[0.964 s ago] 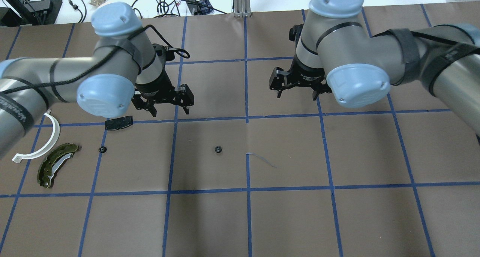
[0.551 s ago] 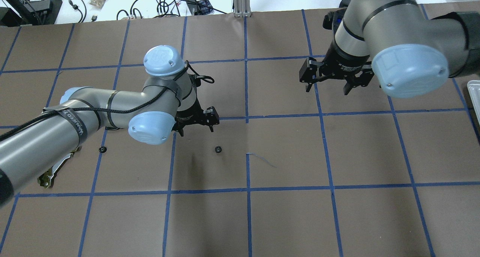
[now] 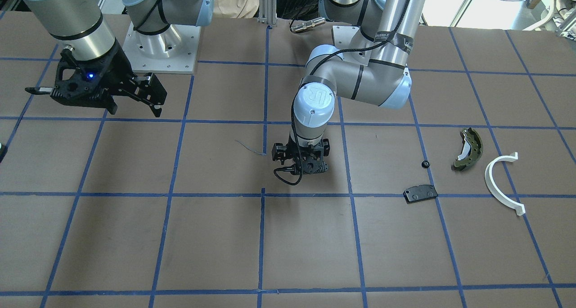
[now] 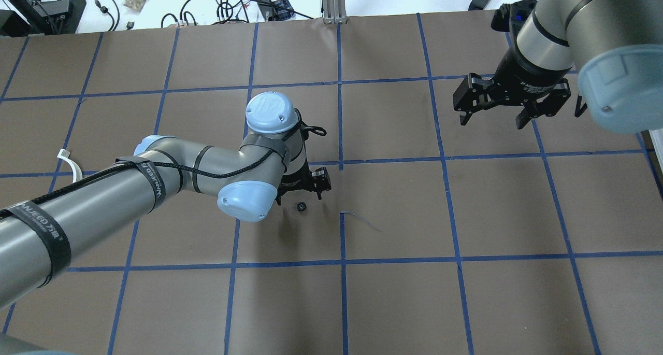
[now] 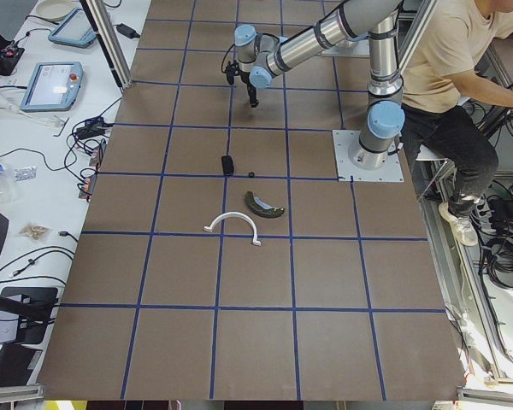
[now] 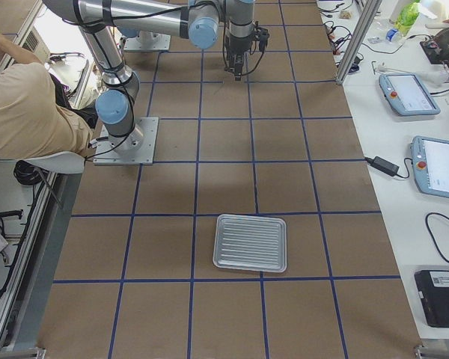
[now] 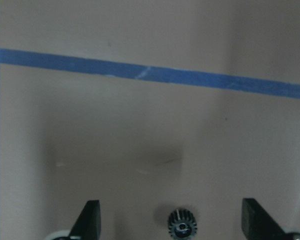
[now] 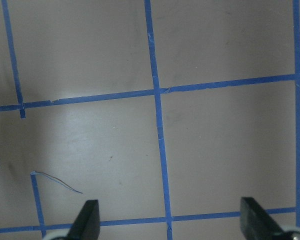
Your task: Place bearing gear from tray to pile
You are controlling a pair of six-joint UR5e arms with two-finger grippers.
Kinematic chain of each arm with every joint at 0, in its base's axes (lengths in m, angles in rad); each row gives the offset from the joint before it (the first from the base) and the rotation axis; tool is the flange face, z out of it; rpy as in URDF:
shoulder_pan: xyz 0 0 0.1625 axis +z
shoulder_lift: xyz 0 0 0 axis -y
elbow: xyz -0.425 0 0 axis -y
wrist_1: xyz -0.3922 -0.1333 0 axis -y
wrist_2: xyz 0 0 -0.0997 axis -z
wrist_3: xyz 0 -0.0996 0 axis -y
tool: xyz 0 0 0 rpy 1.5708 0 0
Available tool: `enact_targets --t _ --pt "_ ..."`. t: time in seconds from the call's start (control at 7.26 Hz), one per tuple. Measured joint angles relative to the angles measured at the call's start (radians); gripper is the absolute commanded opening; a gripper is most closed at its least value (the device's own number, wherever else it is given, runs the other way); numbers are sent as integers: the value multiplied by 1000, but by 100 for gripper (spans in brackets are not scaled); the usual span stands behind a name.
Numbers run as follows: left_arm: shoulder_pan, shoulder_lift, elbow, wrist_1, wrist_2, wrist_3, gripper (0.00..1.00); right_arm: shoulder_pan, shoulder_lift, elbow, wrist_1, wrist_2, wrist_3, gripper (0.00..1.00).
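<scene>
Now my left gripper (image 7: 172,219), jaws spread, has dropped over the small black toothed bearing gear (image 4: 301,206) mid-table, far from every edge; grasp likely next; right gripper (image 4: 491,121), also spread, retreats toward the right edge.

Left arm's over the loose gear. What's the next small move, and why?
Probably lower the left gripper straight down and close on the bearing gear: the wrist view shows its jaws open with the gear lying between them, not yet gripped.

A black strap (image 4: 44,225) around the left arm reads "NJEED", its first letters hidden. The arm's blue joint cap (image 4: 272,110) carries a "UR" logo.
</scene>
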Motion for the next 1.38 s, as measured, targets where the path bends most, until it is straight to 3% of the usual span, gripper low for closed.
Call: enact_targets --t 0.14,0.28,0.41,0.69,1.1,1.38 --pt "-2 -1 -8 2 2 20 74 -3 -15 -1 14 -25 -5 100" --pt "-1 -4 -12 3 3 37 42 -4 -33 -1 40 -49 -8 100" --pt "0 -4 -12 3 3 45 28 -4 -43 0 63 -58 -9 100" --pt "2 -1 -13 3 -10 48 9 9 -54 -1 93 -56 13 100" --pt "16 20 -5 -6 -29 62 13 65 -46 -8 95 -40 78 100" --pt "123 59 6 -29 -22 184 14 85 -36 -10 94 -30 100 100"
